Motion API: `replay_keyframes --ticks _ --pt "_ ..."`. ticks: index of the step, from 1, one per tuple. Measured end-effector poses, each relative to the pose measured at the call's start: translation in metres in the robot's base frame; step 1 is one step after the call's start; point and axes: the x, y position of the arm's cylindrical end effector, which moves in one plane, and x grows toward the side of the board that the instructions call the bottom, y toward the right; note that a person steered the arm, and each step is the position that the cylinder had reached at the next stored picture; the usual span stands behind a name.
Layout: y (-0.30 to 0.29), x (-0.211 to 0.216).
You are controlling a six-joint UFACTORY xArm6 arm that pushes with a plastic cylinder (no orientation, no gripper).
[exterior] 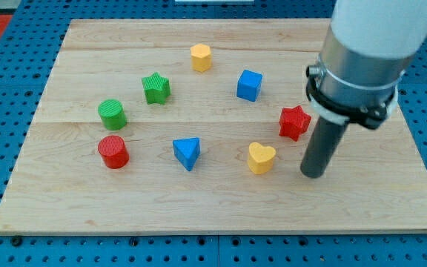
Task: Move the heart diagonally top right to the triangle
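Nearest the view's bottom, on the pale wooden tabletop (221, 215), my tip (313, 173) rests just beside the small yellow heart-shaped block (261, 157), on its right side and not quite touching. There are no jaws on this arm, only the straight dark rod, so nothing is held; the rod can only shove.

To the heart's left lies the blue triangular block (187, 153), well apart from it. At the far left sits the red cylinder block (113, 151).

The heart has to end up above and to the right of the triangle. I judge it already lies to the right, but roughly level, so it needs nudging toward the view's top and somewhat leftward. From where my tip stands, a good push would start from the heart's lower right edge, so I should swing slightly below it first, then press through its centre to keep it from spinning away.

Farther back, the red star-shaped block (294, 122) stands near my rod and could get clipped. Beyond are the green cylinder block (113, 113), the green star-shaped block (156, 87), the blue cube block (249, 84) and, farthest, the yellow hexagonal block (201, 56).
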Motion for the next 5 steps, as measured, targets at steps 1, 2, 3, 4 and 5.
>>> replay_keyframes --ticks 1,2,3,4,5 --pt "-0.006 -0.006" --pt "-0.022 0.023" --pt "-0.058 0.027" --pt "-0.079 0.018" --pt "-0.08 0.001"
